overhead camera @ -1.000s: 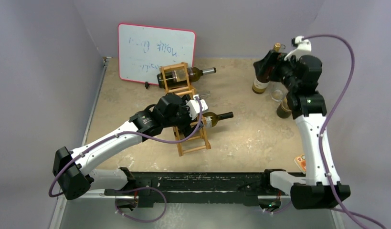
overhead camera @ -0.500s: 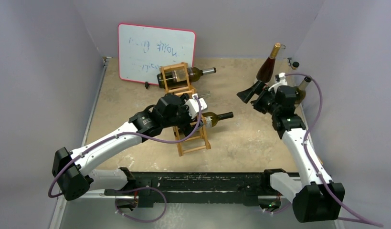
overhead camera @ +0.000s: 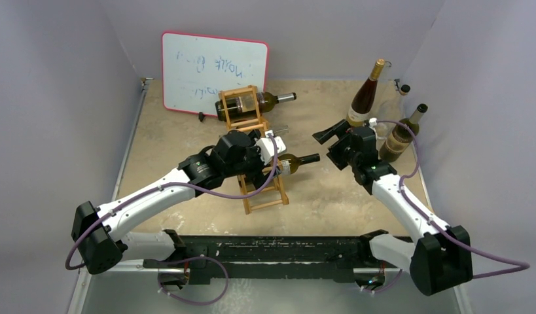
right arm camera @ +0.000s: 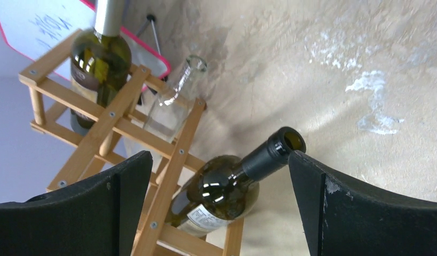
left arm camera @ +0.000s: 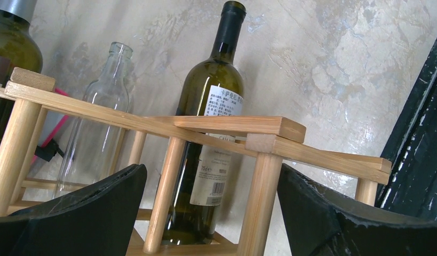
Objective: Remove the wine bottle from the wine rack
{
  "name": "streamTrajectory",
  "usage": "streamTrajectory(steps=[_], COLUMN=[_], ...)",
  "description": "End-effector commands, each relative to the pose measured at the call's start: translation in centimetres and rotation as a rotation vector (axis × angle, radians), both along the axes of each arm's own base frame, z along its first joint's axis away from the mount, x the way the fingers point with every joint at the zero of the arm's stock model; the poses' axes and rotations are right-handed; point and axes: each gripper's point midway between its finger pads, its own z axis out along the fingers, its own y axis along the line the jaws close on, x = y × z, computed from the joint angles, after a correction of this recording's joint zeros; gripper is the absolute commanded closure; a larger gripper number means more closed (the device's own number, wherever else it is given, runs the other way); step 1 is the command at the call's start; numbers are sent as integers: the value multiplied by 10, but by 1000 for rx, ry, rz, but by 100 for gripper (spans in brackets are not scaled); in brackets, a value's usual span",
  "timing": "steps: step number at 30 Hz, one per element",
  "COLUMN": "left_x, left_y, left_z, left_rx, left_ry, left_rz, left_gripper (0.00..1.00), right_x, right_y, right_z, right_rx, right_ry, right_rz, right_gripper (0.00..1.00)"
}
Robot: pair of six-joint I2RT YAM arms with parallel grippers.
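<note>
The wine rack (overhead camera: pixel 268 196), a light wooden ladder frame, lies mid-table. A dark green wine bottle (overhead camera: pixel 294 161) rests in it, its neck sticking out to the right. My left gripper (overhead camera: pixel 253 169) hovers over the rack. In the left wrist view that gripper (left arm camera: pixel 212 170) is open, and its fingers (left arm camera: pixel 82 213) flank two rack posts (left arm camera: pixel 261 202) and the bottle (left arm camera: pixel 205 160) behind them. My right gripper (overhead camera: pixel 324 147) is open just right of the neck. In the right wrist view the bottle's mouth (right arm camera: pixel 286 140) sits by the right fingertip of that gripper (right arm camera: pixel 219 160), untouched.
A second green bottle (overhead camera: pixel 265 102) and a clear bottle (overhead camera: pixel 276 131) also lie in the rack. A red-edged whiteboard (overhead camera: pixel 213 72) stands behind it. Upright bottles (overhead camera: pixel 364 98) (overhead camera: pixel 399 137) stand at the back right. A black rail (overhead camera: pixel 271 248) runs along the near edge.
My right arm swung from the upright bottles at the back right down and left to the neck of the racked bottle, jaws still open. The left arm stayed over the rack.
</note>
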Motion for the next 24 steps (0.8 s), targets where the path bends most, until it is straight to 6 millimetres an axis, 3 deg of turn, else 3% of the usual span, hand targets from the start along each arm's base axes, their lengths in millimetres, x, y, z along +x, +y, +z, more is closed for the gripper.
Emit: streamTrajectory(steps=[1, 7, 19, 24], left_x=[0, -1, 0, 1], left_y=[-2, -4, -5, -6], left_z=[8, 7, -1, -4], left_rx=[-25, -22, 0, 6], left_ry=[-22, -15, -4, 0], left_rz=[14, 3, 5, 3], left_gripper=[9, 9, 8, 8], right_x=[6, 0, -2, 1], right_y=[-16, -15, 14, 26], right_z=[7, -26, -44, -45], right_rx=[-16, -17, 170, 234], right_ry=[-31, 74, 92, 71], right_rz=[-118, -127, -122, -112], right_gripper=[0, 0, 1, 13])
